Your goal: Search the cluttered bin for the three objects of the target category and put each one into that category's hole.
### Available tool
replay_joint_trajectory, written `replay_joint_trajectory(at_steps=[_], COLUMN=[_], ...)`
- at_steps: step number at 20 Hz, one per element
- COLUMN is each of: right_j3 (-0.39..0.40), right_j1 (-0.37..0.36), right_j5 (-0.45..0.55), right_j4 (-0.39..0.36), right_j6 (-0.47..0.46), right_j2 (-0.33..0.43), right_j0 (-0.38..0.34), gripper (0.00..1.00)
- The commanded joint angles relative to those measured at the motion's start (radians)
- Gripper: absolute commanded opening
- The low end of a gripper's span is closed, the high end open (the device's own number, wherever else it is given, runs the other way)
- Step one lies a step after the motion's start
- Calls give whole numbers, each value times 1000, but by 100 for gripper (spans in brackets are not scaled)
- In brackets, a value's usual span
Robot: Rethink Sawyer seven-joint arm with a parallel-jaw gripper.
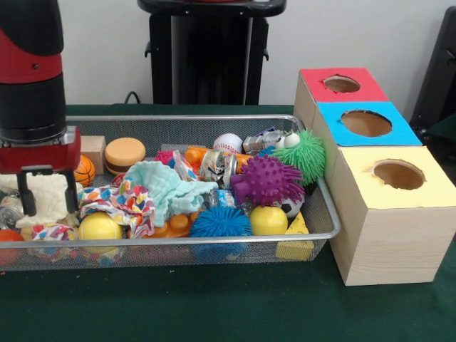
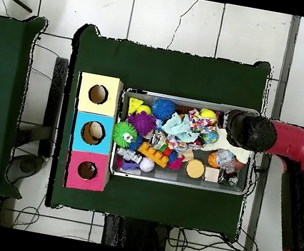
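Yellow-topped box point(image 1: 395, 214) at lower right of the front view, blue box point(image 1: 363, 128) and red box point(image 1: 340, 87) behind it, each with a hole; mesh bin point(image 1: 178, 242) left of them, full of toys, purple spiky ball point(image 1: 267, 179) right of centre; gripper point(image 1: 48, 192) at left edge, fingers spread, nothing between them, over a cream cloth point(image 1: 46, 199)

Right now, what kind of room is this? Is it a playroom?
Probably a robot lab, not a playroom. A robot arm hangs over a wire bin of toys, beside three boxes with holes, on a green-covered table with cables on the tiled floor.
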Motion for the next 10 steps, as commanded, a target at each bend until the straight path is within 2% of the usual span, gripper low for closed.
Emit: replay_joint_trajectory(at_steps=[1,5,10], right_j3=[-15,6,59], right_j1=[83,140,180], right_j5=[-42,-110,-211], right_j4=[-64,-85,-110], right_j6=[-334,-310,-227], right_j2=[28,18,-4], right_j0=[-25,-48,-69], gripper=[100,100,100])
